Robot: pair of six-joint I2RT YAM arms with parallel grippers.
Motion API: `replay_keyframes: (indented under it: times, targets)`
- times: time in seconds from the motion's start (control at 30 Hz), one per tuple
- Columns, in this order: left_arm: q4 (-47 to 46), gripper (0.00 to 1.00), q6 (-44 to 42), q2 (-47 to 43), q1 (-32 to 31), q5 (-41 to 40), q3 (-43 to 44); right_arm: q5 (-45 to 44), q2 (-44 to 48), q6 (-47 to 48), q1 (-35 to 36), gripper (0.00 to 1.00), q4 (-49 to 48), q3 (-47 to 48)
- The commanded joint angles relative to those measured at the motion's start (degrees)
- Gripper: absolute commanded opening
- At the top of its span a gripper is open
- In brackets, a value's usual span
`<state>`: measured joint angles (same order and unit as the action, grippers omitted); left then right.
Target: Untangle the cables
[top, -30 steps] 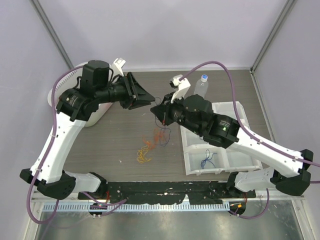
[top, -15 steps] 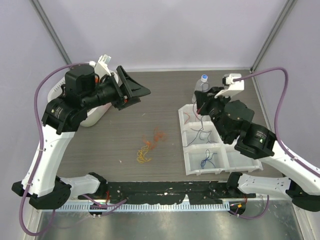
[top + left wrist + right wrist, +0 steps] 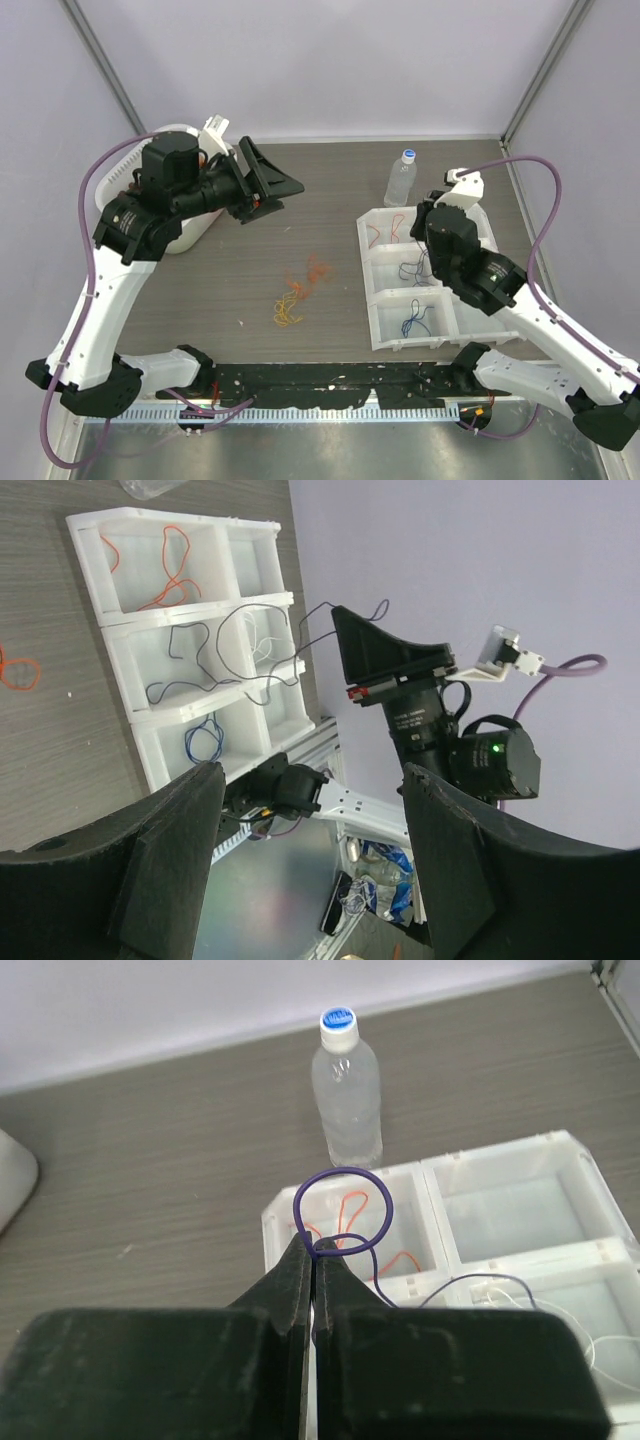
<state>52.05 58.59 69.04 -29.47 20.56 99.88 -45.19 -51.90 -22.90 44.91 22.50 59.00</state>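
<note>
- Black fingers of the right claw (image 3: pixel 314 1248) are pressed flat together, pinching a thin purple wire (image 3: pixel 341 1171).
- Just beyond the fingertips this wire curls up into a small round loop. Its free length trails down to the right, over the tray's middle row.
- The left wrist view shows the same wire strung from the claw's tip, sagging in loose bends across the middle compartments. I cannot tell whether it touches the tray floor.
- Below the claw is a white divided tray (image 3: pixel 365 290), two columns by three rows, at the right edge of the table (image 3: pixel 250 260).
- An orange-red wire (image 3: pixel 377 235) lies in the tray's far-left compartment.
- A blue wire (image 3: pixel 413 322) lies coiled in the near-left compartment.
- A clear bottle (image 3: pixel 400 178) with a blue cap stands upright just beyond the tray's far-left corner, near the table's far edge.
- The left claw (image 3: pixel 314 772) is spread wide with nothing between its fingers. It is raised over the far-left part of the table, well apart from every wire.
- A white tub (image 3: pixel 188 232) sits at the table's far-left corner, partly hidden by the left arm.
- On the bare table, left of the tray and about midway across, an orange tangle (image 3: pixel 318 270) rests.
- A yellow-orange tangle (image 3: pixel 288 308) lies just beside it, nearer the near edge.
</note>
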Motion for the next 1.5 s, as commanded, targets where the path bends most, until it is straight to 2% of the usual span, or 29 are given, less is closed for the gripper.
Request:
replay_keyframes:
  times: [0.0,0.23,0.33,0.53,0.83,1.0,1.1,1.3,1.47]
  targets:
    - [-3.0,0.75,0.7,-1.2,0.3,0.3,-0.6,3.3,0.7,-4.7,-1.5,0.01,0.1,-0.3]
    - [-3.7,0.75,1.0,-0.5,0.3,0.4,-0.5,12.8,-5.0,-2.6,-1.6,0.01,0.1,6.4]
    - [-3.6,0.75,0.9,0.3,0.3,1.1,0.1,12.3,-6.4,-5.7,-1.6,0.01,-0.1,7.3]
    - [-2.7,0.75,0.6,0.0,0.4,1.3,-0.4,5.7,-3.1,-10.6,-3.7,0.01,-0.2,-1.1]
    - [-3.4,0.73,1.6,-0.6,0.3,2.6,-4.1,5.8,-3.2,-13.1,-10.4,0.01,1.2,-12.4]
    - [-4.1,0.73,1.8,-0.3,0.3,3.4,-4.7,16.3,-7.3,-14.2,-10.5,0.01,0.1,-14.2]
    - [-4.0,0.73,1.8,-0.3,0.3,3.5,-5.1,22.7,-8.7,-18.5,-10.5,0.01,-1.1,-16.5]
    - [-4.0,0.73,1.8,-1.0,0.4,4.0,-7.2,25.0,-7.2,-24.8,-10.5,0.01,-3.4,-23.6]
    - [-4.2,0.73,1.8,-1.1,0.3,4.8,-8.6,24.6,-10.3,-25.4,-11.0,0.01,-0.8,-23.1]
